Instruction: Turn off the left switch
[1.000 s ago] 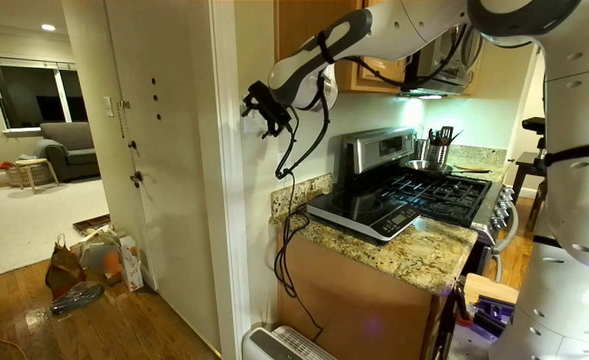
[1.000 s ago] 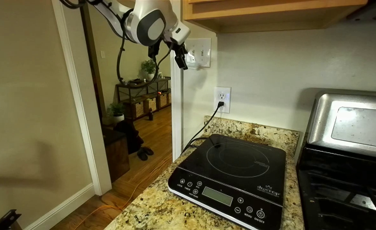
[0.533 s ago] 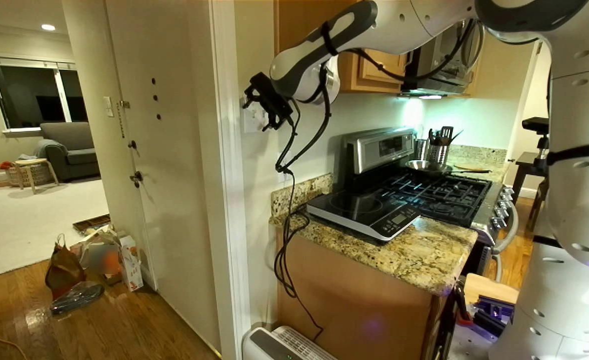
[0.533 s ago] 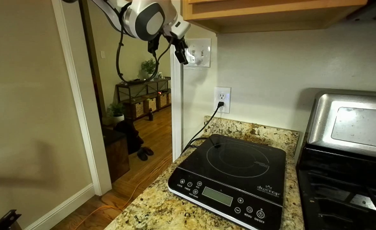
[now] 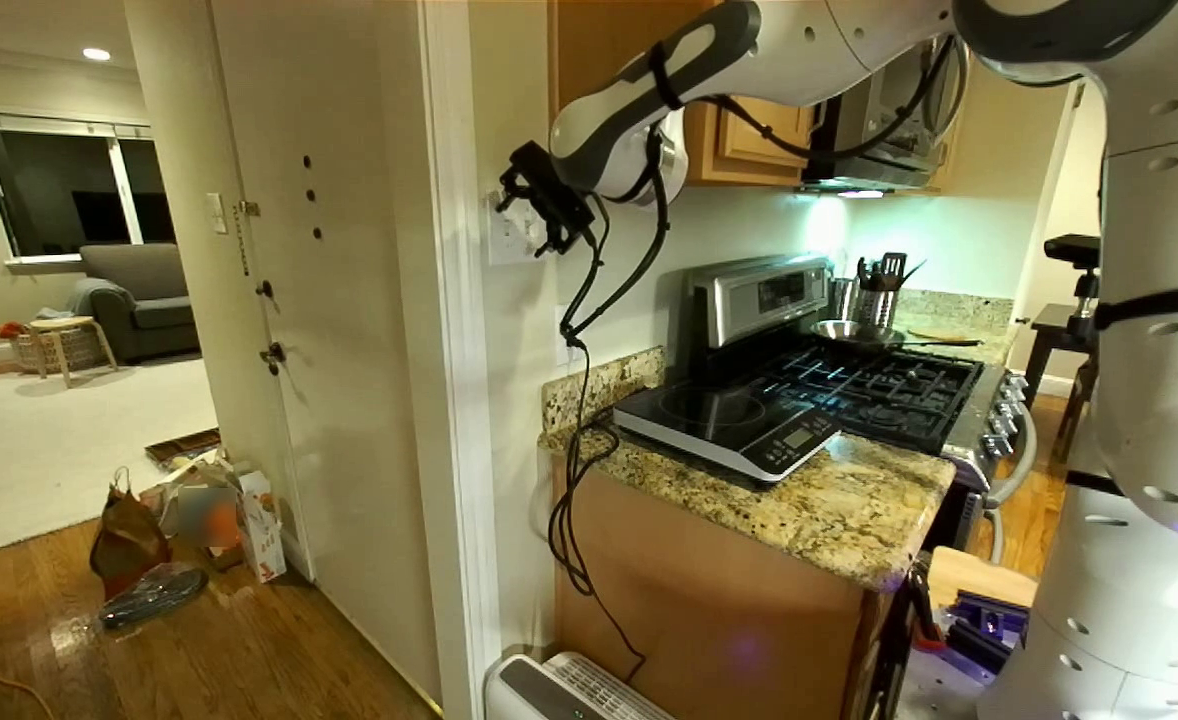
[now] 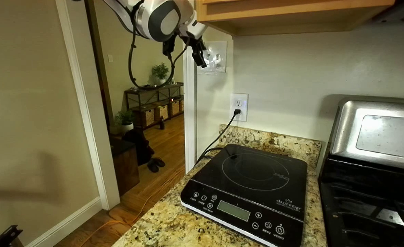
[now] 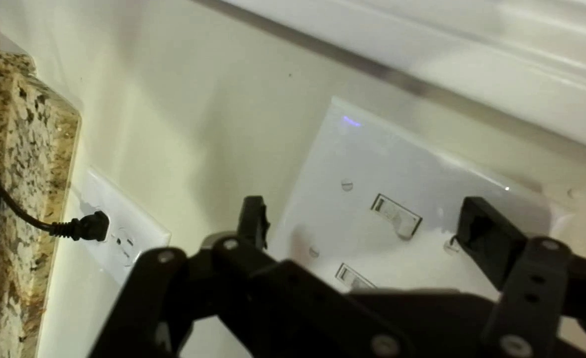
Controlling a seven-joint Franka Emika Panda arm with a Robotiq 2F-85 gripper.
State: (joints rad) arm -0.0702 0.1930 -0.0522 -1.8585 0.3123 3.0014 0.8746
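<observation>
Cooktop (image 6: 250, 193): "duxtop" (image 6: 288, 205) under a crown mark (image 6: 288, 200), near the right edge of the granite counter (image 6: 157, 226) as an exterior view shows it; smaller line (image 6: 288, 208) beneath, unreadable.
Cooktop, left end: "LOCK" (image 6: 193, 199) and "TIMER" (image 6: 201, 202), towards the counter's left edge; two labels (image 6: 208, 210) beside them too small to read.
Cooktop, right end: "MENU" (image 6: 266, 232) and "ON/OFF" (image 6: 278, 236), towards the counter's right edge.
Cooktop signs: plus sign (image 6: 258, 215) above minus sign (image 6: 255, 225), left of "MENU"; power sign (image 6: 280, 230) above "ON/OFF".
Cooktop ring (image 6: 222, 167): print (image 6: 281, 176) too small to read.

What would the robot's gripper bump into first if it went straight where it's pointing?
The gripper would probably meet the switch plate, near its left switch; the depth is hard to judge.
</observation>
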